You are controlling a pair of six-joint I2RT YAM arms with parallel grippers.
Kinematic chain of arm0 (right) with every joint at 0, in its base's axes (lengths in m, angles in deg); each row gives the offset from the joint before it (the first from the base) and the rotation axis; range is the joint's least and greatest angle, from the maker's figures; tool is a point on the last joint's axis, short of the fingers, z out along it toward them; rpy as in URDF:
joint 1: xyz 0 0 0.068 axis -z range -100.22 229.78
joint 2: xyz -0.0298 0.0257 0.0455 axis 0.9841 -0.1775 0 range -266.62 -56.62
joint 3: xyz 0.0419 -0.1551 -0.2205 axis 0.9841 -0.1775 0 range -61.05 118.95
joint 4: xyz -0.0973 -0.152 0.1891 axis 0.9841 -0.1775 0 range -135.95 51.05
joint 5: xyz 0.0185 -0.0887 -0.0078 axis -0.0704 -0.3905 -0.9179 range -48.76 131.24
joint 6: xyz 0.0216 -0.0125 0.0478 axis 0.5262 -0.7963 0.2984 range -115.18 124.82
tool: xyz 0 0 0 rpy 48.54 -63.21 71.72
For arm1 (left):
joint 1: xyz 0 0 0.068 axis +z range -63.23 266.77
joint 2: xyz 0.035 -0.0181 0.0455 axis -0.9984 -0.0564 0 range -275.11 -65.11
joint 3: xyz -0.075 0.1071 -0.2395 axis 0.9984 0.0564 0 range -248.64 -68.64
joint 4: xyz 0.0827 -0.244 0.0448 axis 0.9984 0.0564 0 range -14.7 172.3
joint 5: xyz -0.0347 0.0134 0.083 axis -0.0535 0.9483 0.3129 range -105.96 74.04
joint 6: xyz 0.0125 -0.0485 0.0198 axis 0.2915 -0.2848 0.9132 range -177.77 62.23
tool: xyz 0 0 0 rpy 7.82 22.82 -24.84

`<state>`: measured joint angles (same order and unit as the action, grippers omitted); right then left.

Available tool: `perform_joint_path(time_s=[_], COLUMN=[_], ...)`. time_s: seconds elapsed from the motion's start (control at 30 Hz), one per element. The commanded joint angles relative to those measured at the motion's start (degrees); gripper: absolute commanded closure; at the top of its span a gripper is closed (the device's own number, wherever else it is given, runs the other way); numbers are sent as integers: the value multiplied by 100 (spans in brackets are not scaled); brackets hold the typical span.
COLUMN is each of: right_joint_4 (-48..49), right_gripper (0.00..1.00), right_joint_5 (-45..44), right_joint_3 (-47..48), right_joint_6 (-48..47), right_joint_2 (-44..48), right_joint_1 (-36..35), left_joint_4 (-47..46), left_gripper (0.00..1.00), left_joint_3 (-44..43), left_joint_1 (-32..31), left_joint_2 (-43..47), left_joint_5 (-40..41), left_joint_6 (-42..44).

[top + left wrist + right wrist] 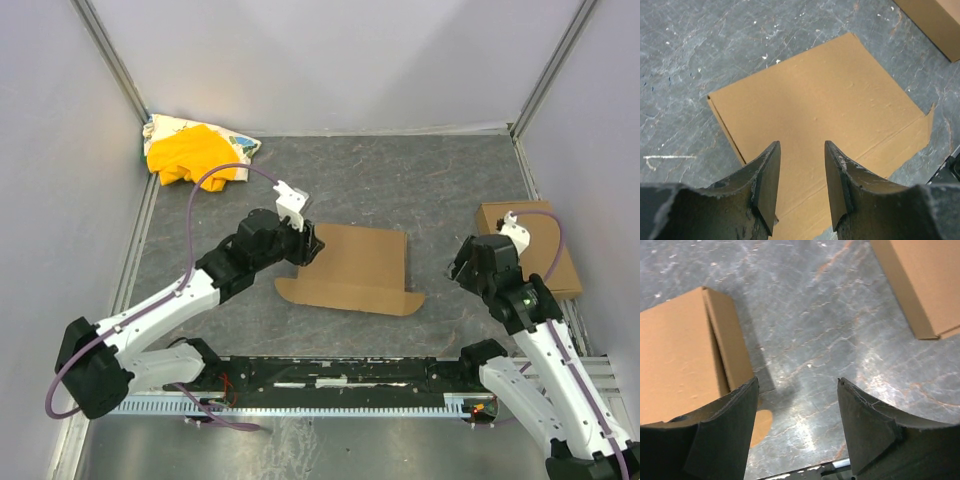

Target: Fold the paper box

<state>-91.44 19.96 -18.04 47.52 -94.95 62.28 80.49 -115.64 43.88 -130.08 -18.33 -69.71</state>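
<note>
Left wrist: left pincer [801, 149] hovering agape, gripping nothing; box [825, 100] lying beneath and ahead of it. Right pincer [797, 384] also gaping, empty, box sitting just left of it. Risk: pushing one-sided, box sliding away instead of folding.

I see bare desk [420, 180] open along the far edge and left of the paper box [350, 270]. Right end effector [460, 266] sits in the gap between box and the cardboard rectangle [560, 265] at the right edge. Yellow cloth [190, 155] blocks the far-left corner.
</note>
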Motion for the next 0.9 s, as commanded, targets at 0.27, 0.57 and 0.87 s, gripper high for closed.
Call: perform_joint_path(time_s=[0.27, 0.57, 0.87], right_joint_4=[1987, 2374, 1691], right_gripper=[33, 38, 40], right_joint_5=[3236, 3427, 3151], right_joint_3=[-195, 7, 317], right_joint_6=[-611, -1008, -1554], right_joint_2=[-1473, -2393, -3540], right_joint_1=[1, 5, -141], left_joint_4=[-434, -899, -1112], left_gripper=[49, 49, 48], left_joint_3=[1596, 1850, 1579], left_joint_1=[-26, -26, -24], left_joint_2=[1673, 1350, 106], left_joint_5=[1581, 1772, 1038], left_joint_6=[-1198, -1291, -1061])
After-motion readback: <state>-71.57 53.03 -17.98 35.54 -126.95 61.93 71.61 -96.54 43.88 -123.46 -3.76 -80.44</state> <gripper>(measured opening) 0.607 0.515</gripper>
